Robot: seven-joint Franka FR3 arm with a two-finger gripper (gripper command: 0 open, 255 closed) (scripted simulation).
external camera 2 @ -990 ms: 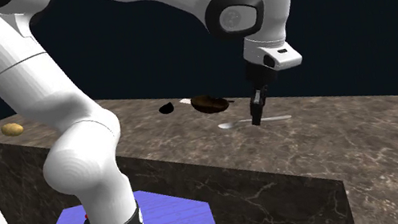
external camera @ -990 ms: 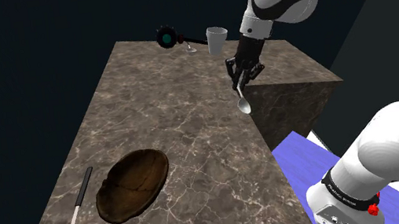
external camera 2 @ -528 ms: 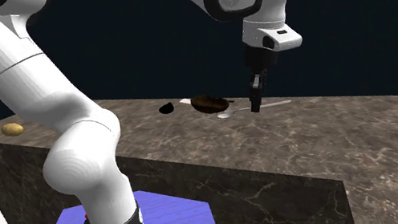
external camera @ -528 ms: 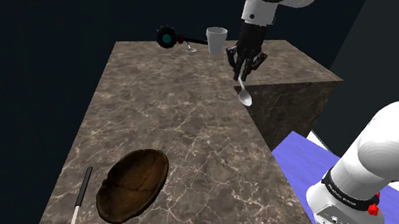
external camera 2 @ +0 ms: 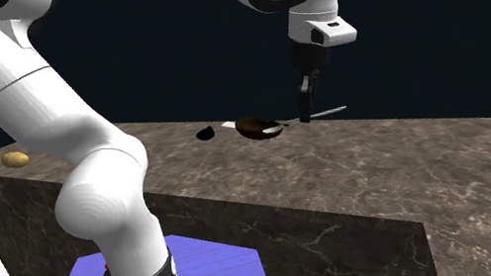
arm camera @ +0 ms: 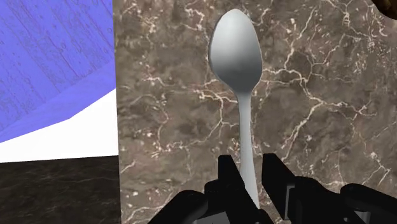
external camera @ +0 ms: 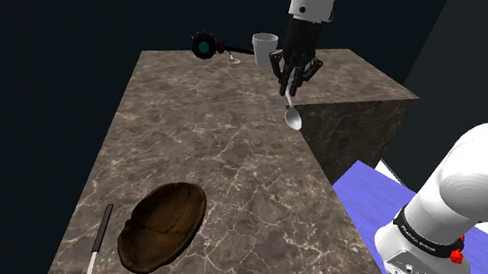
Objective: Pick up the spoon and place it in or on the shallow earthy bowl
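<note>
Up over the counter's (external camera: 202, 127) edge on the shoulder view's right, the gripper (external camera: 289, 84) is climbing. A second ago it sat lower with the spoon (external camera: 293, 115) close above the stone, and now both are clearly higher and well off the surface. So the pick looks done, I'd say, and we're into the carry. The hand is clamped tight on the spoon's handle: from the wrist view you see the slim stem pinched between the two black fingers (arm camera: 228, 175), with its oval end sticking out ahead over the marble. It's a plain pale grey spoon, smooth and unmarked, held nearly level with the bowl end a touch lower. The brown shallow bowl (external camera: 162, 224) sits well apart, toward the near end of the counter beside a long-handled spatula (external camera: 95, 267), with nothing in it yet. That's the stretch left to cover.
</note>
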